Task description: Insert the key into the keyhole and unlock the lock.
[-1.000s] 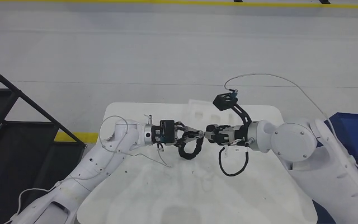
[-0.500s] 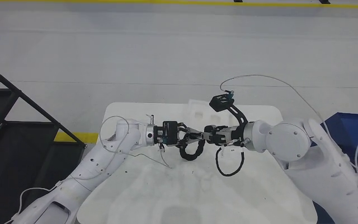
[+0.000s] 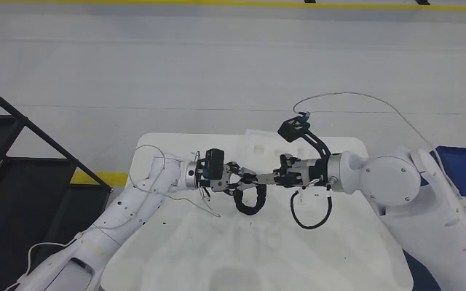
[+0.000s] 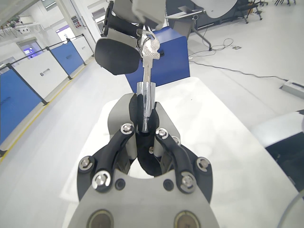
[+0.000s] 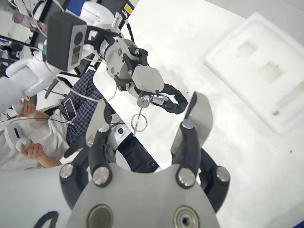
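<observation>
The left gripper (image 4: 142, 104) is clamped on the lock (image 4: 146, 92), its chrome barrel held above the table (image 5: 180, 24). The key (image 4: 148, 48) sits tip-first in the keyhole (image 5: 143, 101) (depth unclear) between the spread fingers of the right gripper (image 5: 150, 105). Insertion looks about done; next, that gripper must close on the key's head and twist squarely. Below lies the white table with a foam tray (image 5: 228, 55), blue-and-white barriers (image 4: 54, 67) beyond.

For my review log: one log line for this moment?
left claw: shut on lock | key: in keyhole | right claw: open, near key
</observation>
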Action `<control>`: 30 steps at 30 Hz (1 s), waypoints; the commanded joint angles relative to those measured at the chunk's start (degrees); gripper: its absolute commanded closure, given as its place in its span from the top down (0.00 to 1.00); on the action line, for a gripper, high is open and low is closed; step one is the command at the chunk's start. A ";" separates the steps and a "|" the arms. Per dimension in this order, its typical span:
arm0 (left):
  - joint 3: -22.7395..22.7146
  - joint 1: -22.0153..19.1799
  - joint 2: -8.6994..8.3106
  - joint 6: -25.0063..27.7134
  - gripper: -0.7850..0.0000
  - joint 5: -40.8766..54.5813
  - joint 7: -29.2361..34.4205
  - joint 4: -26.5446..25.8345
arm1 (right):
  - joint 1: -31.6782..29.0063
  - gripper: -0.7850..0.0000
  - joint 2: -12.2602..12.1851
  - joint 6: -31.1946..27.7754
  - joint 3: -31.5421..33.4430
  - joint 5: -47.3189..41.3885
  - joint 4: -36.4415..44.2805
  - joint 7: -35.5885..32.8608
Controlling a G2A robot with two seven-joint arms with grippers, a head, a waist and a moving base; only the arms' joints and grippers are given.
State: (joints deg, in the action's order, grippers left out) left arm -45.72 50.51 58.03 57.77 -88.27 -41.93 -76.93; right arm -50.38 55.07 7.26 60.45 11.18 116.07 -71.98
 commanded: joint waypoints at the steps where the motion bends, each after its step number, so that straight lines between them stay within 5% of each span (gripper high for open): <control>1: 2.06 -0.73 0.00 0.23 0.00 0.92 -0.60 0.54 | 0.22 1.00 -0.24 -5.33 0.43 -1.95 -0.70 -3.03; 9: 14.01 -7.86 -1.14 0.23 0.00 10.76 -0.90 5.89 | -0.12 1.00 -0.57 -18.17 2.02 -14.44 -3.21 -7.19; 17: 23.33 -15.45 -3.09 0.23 0.00 17.82 -2.97 7.54 | -0.70 1.00 -0.92 -20.55 3.52 -14.90 -4.70 -6.40; 30: 26.65 -19.73 -5.63 0.23 0.00 21.86 2.66 5.43 | -0.91 1.00 -1.15 -23.09 3.19 -10.42 -3.49 -6.57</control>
State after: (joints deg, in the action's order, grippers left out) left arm -19.16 30.90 52.53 58.00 -66.70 -39.61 -71.27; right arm -51.45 54.00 -14.02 63.72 -1.16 111.99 -78.18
